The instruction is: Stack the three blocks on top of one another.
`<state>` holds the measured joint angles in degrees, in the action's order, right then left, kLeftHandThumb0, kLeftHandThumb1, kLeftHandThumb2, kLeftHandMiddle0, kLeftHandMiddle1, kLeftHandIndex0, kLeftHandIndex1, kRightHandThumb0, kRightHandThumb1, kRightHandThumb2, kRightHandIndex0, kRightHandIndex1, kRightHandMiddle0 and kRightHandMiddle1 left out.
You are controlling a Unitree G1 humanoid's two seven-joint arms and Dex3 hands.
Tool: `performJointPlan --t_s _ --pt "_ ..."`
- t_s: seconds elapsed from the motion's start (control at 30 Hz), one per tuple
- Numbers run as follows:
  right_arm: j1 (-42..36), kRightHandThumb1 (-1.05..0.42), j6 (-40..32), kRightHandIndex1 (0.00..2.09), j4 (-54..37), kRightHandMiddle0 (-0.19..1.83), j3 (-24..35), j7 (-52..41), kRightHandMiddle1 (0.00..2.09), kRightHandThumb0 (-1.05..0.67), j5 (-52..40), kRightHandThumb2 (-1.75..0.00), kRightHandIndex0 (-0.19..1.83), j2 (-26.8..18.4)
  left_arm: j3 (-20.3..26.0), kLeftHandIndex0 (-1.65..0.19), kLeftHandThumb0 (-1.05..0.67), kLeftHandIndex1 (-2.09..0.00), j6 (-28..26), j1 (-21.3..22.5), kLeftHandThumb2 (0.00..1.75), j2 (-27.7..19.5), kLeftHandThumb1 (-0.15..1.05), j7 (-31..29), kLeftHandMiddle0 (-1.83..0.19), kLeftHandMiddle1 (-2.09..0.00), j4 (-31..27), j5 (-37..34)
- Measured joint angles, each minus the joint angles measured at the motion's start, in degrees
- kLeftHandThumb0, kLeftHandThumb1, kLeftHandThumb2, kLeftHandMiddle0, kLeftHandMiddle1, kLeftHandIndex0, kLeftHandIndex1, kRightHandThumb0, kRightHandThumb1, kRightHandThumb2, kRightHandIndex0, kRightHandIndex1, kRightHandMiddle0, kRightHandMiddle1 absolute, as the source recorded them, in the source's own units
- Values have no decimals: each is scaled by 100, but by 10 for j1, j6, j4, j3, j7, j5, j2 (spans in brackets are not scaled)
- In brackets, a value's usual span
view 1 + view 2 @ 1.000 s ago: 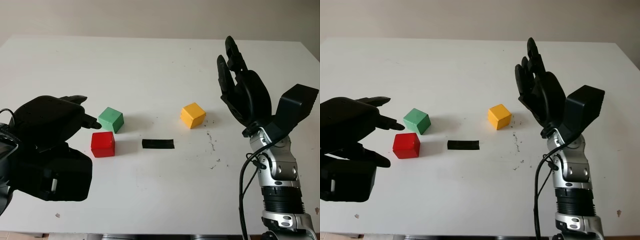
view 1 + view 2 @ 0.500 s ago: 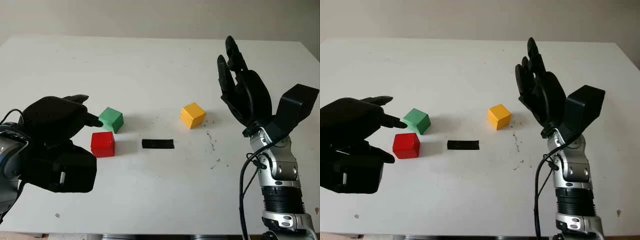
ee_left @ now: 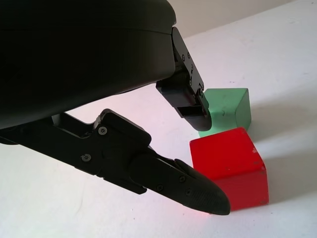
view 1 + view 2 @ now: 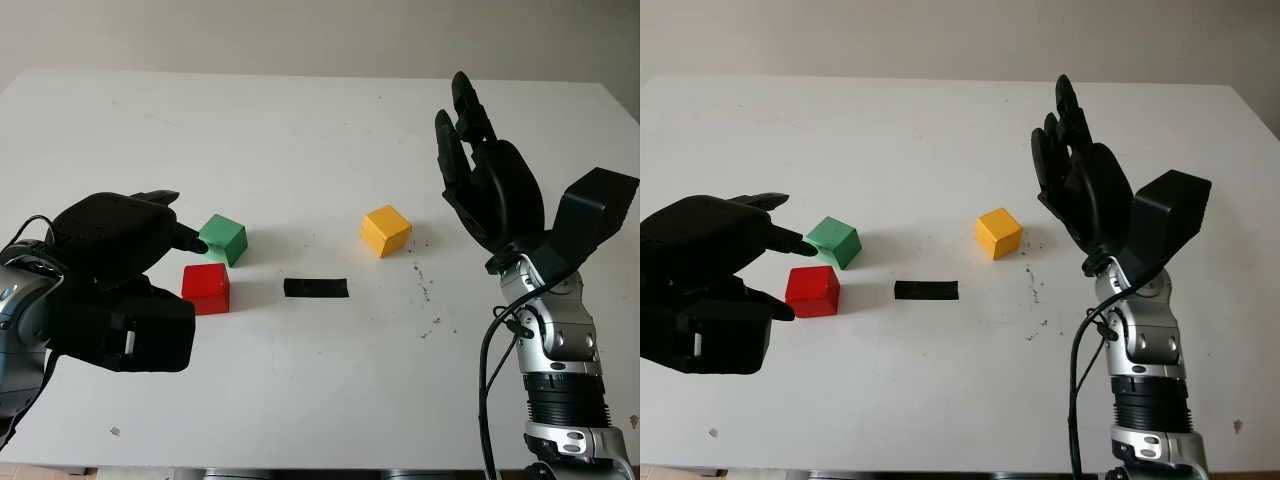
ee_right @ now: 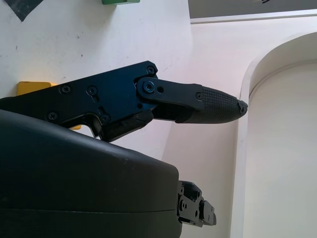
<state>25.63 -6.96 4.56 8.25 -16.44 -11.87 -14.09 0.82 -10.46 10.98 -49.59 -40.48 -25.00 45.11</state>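
1. A white worktop (image 4: 300, 130) fills the scene in front of me, with a pale wall behind its far edge. Small dark specks mark the surface to the right of centre.

2. None of the stacking is done. All three blocks sit singly on the worktop, so the whole task is still ahead, as far as I can judge.

3. The red block (image 4: 206, 288) and the green block (image 4: 223, 239) are on the left side, just beside each other, the green one a little farther from me. The yellow block (image 4: 386, 230) sits well apart from them, right of centre.

4. My left hand (image 4: 115, 245) hovers just to the left of the red and green blocks. It is open and holds nothing. In the left wrist view, one of its fingers (image 3: 190, 186) reaches low in front of the red block's near side and another points toward the green block; I cannot tell whether either is touching.

5. My right hand (image 4: 490, 185) is raised above the worktop to the right of the yellow block, open and empty, well clear of all the blocks.

6. A short black strip (image 4: 316, 288), flat like tape, lies on the worktop between the red block and the yellow one. It looks too flat to block a grasp, and nothing else stands between the blocks.
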Motion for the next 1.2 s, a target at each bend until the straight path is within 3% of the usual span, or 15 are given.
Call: performJointPlan --t_s 0.1,0.5,0.87,1.2 --pt "0 -105 0 0 0 -19 2 -1 0 -67 0 -56 -19 0 -2 -36 -74 -100 1 0 5 1 91 0 -21 -5 1 0" --pt "0 -105 0 0 0 -19 5 0 0 -67 2 -57 -19 -3 -5 -36 -71 -113 -4 0 5 23 88 5 -23 -6 4 -10" --pt "0 -105 0 0 -1 -19 5 -1 0 -67 -1 -55 -19 -3 -10 -33 -60 -109 -3 -7 6 45 89 30 -23 -5 10 -11" --pt "-2 -105 -3 0 -7 -19 6 2 0 -67 -2 -55 -19 -3 -15 -42 -44 -111 17 -16 5 48 86 46 -26 -6 19 -12"
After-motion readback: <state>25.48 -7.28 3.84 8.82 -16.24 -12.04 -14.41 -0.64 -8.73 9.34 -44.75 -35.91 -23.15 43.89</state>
